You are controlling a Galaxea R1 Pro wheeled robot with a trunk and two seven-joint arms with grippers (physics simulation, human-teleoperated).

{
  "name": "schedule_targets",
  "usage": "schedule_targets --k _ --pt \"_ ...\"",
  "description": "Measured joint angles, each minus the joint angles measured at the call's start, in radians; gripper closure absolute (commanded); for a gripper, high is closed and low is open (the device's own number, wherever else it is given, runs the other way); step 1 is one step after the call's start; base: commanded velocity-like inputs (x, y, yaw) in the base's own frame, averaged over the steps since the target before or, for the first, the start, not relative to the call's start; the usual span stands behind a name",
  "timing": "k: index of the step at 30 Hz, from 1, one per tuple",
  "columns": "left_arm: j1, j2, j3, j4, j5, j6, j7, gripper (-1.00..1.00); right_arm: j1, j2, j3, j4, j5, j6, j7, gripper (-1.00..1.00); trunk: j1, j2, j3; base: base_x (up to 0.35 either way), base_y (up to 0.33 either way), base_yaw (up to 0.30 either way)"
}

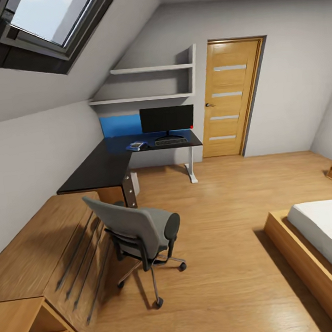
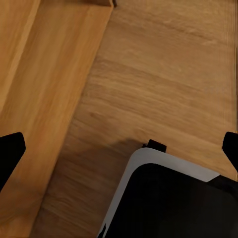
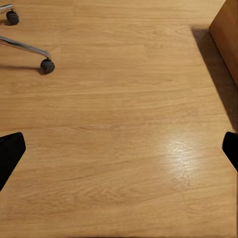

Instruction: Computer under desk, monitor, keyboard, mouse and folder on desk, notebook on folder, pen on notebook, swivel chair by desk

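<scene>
At both wrists our fingers stand wide apart with nothing between them: the left gripper (image 2: pixel 119 146) looks down on floorboards and the white-edged black corner of our own base, the right gripper (image 3: pixel 119 146) on bare floor with two chair casters at the far edge of its view. Both arms hang low and idle, which suits a drive across the room.

Beyond the arms, the swivel chair (image 1: pixel 142 236) stands a little ahead, its back toward us, just beside the long wooden cabinet (image 1: pixel 40 257) and well apart from the working end of the desk (image 1: pixel 103 166). Its seat is hidden behind the backrest, so we cannot tell whether the folder lies there.

Farther off, the monitor (image 1: pixel 167 119) already stands on the desk with the keyboard (image 1: pixel 171 142) just before it, and a small blue item (image 1: pixel 137 146) lies next to that; it is too small to name.

We judge the step in hand to be the approach. We should roll around to the chair's open side, stop near enough to see the seat, and raise one arm only then, keeping clear of the casters and the bed frame (image 1: pixel 305 264).
</scene>
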Motion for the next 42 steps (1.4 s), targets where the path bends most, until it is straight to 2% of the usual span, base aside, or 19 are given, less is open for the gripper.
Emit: schedule_targets --k 11,28,42 --pt "0.000 0.000 0.000 0.000 0.001 0.000 0.000 -1.00 0.000 0.000 -0.001 0.000 -0.001 0.000 0.007 -1.00 0.000 0.000 0.000 -0.012 0.044 -0.217" --pt "0.000 -0.001 0.000 0.000 0.002 0.001 0.000 -1.00 0.000 0.006 0.009 0.000 0.005 -0.001 0.008 -1.00 0.000 0.000 0.000 -0.073 0.132 -0.010" --pt "0.000 -0.002 0.000 -0.004 0.000 -0.001 0.000 -1.00 0.000 0.002 0.006 0.000 0.005 -0.001 0.010 -1.00 0.000 0.000 0.000 -0.014 0.021 0.000"
